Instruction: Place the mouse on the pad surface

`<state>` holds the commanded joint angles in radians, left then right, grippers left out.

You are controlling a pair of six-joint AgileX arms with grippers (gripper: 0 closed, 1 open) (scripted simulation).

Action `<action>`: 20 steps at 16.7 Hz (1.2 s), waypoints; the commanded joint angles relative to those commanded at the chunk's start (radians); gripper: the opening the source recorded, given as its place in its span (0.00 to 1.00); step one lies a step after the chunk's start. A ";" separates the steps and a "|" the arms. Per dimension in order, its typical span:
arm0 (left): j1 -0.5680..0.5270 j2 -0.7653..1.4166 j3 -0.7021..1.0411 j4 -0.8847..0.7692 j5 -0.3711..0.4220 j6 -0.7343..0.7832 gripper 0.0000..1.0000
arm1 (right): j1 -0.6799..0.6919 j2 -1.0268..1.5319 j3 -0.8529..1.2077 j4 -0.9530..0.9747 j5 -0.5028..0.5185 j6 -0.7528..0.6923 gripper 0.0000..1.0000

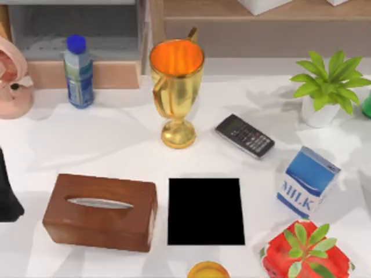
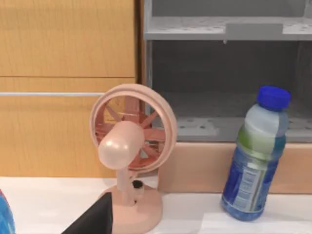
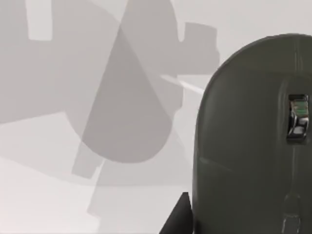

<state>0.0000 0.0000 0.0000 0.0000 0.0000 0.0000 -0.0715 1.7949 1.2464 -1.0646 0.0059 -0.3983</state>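
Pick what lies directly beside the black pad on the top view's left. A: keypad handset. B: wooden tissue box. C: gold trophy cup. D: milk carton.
B: the brown wooden tissue box sits just left of the pad, a narrow strip of table between them.

Dark grey mouse (image 3: 248,141), black pad (image 1: 206,211)

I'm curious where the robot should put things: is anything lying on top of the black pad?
Nothing lies on the pad; its black surface is bare. The mouse rests on the white table, seen close in the right wrist view. What is under the pad is hidden.
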 joint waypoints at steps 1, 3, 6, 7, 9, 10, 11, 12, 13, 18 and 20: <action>0.000 0.000 0.000 0.000 0.000 0.000 1.00 | 0.000 -0.015 0.026 -0.036 0.001 -0.001 0.00; 0.000 0.000 0.000 0.000 0.000 0.000 1.00 | 0.001 -0.047 0.064 -0.081 -0.001 -0.001 0.00; 0.000 0.000 0.000 0.000 0.000 0.000 1.00 | 0.001 -0.053 0.070 -0.088 -0.003 -0.001 0.00; 0.000 0.000 0.000 0.000 0.000 0.000 1.00 | 0.002 -0.049 0.068 -0.085 -0.003 0.001 0.00; 0.000 0.000 0.000 0.000 0.000 0.000 1.00 | 0.007 -0.047 0.079 -0.087 -0.012 0.011 0.00; 0.000 0.000 0.000 0.000 0.000 0.000 1.00 | 0.017 -0.045 0.097 -0.090 -0.024 0.030 0.00; 0.000 0.000 0.000 0.000 0.000 0.000 1.00 | 0.033 -0.042 0.124 -0.092 -0.041 0.059 0.00; 0.000 0.000 0.000 0.000 0.000 0.000 1.00 | 0.057 -0.037 0.157 -0.093 -0.060 0.099 0.00; 0.000 0.000 0.000 0.000 0.000 0.000 1.00 | 0.089 -0.030 0.193 -0.094 -0.079 0.149 0.00; 0.000 0.000 0.000 0.000 0.000 0.000 1.00 | 0.343 0.023 0.371 -0.099 -0.153 0.539 0.00; 0.000 0.000 0.000 0.000 0.000 0.000 1.00 | 0.475 0.052 0.420 -0.097 -0.155 0.729 0.00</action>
<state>0.0000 0.0000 0.0000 0.0000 0.0000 0.0000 0.4040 1.8470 1.6661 -1.1619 -0.1489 0.3312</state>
